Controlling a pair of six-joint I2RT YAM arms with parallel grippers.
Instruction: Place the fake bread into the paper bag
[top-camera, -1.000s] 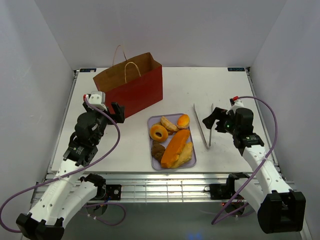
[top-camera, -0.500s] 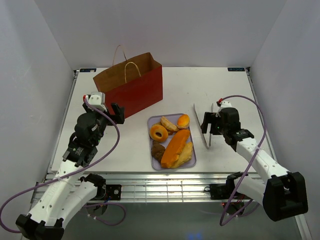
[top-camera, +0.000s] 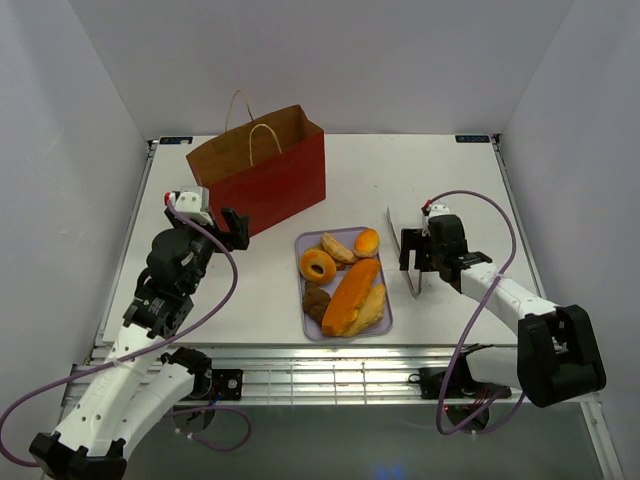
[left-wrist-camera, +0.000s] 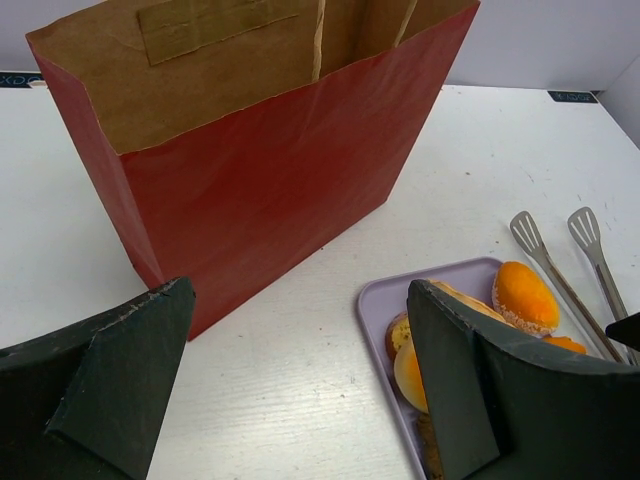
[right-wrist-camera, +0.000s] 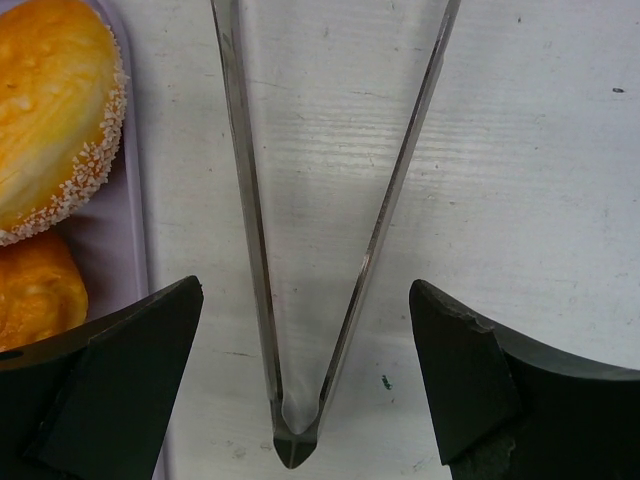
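The right pincer has its fingers spread wide and is gripping nothing. It is down low over the metal tongs, which lie flat on the white bench just to the right of the tray. In the right wrist view the two dark fingers stand either side of the tongs. The tongs' legs meet in a point at the near end, between the fingers, and fan away from the camera. I can't tell whether the fingers touch the bench.

The left pincer is also spread wide and empty. It is held up off the bench on the left, close to the near corner of the paper bag and aimed at its red face. From its own camera the bag fills most of the view between the fingers.

The fake bread is all on the lavender tray at the middle of the bench, between the two arms. There is a ring doughnut on the left and an orange bun at the far right corner. A long orange loaf lies aslant, and a dark brown piece sits on the near left.

The bag stands upright behind and left of the tray, apart from it. Its mouth is open, showing the brown inside and the pale cord handles.
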